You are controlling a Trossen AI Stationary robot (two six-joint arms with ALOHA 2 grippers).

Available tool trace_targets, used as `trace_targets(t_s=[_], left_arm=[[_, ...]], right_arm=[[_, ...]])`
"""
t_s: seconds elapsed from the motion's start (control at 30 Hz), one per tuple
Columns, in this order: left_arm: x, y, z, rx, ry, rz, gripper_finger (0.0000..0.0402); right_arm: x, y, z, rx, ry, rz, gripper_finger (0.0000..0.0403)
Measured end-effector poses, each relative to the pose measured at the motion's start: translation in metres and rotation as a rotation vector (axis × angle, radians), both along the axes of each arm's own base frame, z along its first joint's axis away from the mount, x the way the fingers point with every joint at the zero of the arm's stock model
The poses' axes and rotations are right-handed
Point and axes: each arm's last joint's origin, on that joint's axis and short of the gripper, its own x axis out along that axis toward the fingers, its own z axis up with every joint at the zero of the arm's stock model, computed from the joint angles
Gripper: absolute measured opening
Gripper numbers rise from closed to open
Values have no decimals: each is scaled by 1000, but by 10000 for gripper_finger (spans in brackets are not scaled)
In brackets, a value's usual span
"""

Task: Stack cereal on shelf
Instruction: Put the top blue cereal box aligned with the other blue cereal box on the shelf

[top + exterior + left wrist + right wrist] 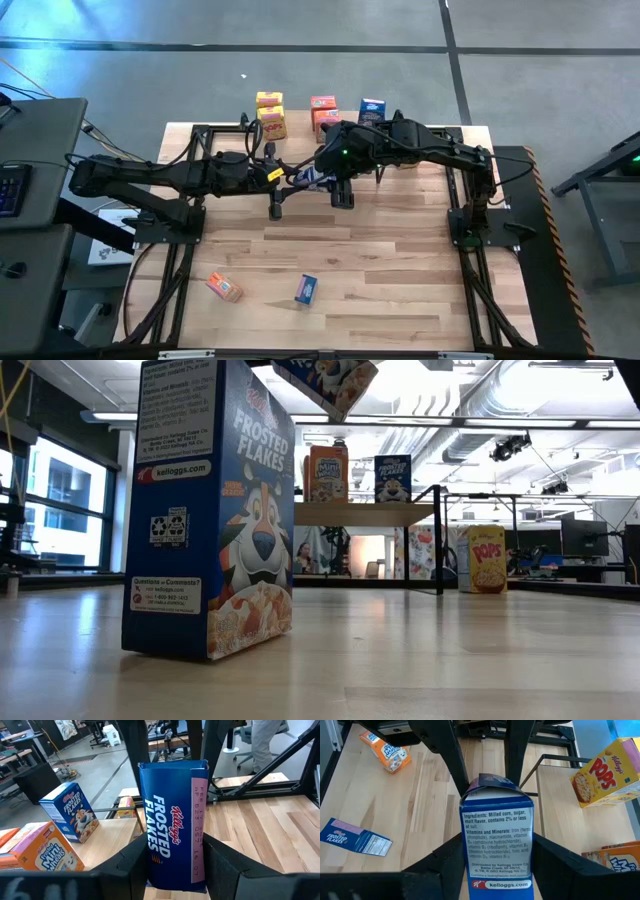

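Observation:
A blue Frosted Flakes cereal box (312, 178) hangs in the air over the table's middle, between both grippers; the low view shows it (330, 380) from below. My left gripper (175, 870) comes from the left and my right gripper (497, 870) from the right, each shut on this box. The shelf (365, 512) stands at the far edge. It carries an orange box (327, 473) and a blue box (393, 478). A yellow Pops box (487, 572) stands beside it. Another blue box (306, 289) stands upright and an orange box (224, 287) lies near the table's front. My left gripper pinches the blue box's end nearest it (172, 865) between its two fingers (131, 862), coming level from the table's left. The box is lifted clear and points away along the fingers. My right gripper pinches the same box's opposite end, by the ingredients panel (497, 870), between its two fingers (555, 865), coming from the table's right. The box is clear of the table.
More yellow (270, 110) and orange (324, 112) boxes sit at the shelf on the far edge. The black arm frames (470, 215) flank the table left and right. Bare wood (400, 270) lies between the middle and the near edge.

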Motion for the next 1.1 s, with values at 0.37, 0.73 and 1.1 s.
trace_targets(t_s=[0.37, 0.73, 1.1], left_arm=[[0, 0, 1, 0, -9, 1, 147], [1, 0, 2, -54, -40, 12, 158], [1, 0, 4, -14, -42, -2, 232]], right_arm=[[0, 0, 0, 2, 3, 2, 153], [0, 0, 0, 1, 1, 2, 152], [0, 0, -1, -2, 4, -2, 152]])
